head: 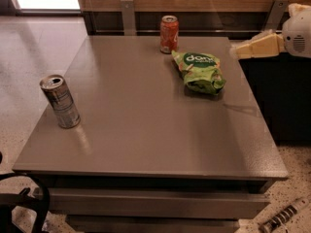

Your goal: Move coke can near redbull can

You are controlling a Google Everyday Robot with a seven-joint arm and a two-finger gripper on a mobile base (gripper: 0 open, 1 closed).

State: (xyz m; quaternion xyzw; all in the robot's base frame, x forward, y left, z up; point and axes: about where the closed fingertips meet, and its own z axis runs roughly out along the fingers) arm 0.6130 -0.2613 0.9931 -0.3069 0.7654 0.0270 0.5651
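Gripper beyond table's right edge, grip state unreadable; approach far coke can above chip bag, grasp mid-body.
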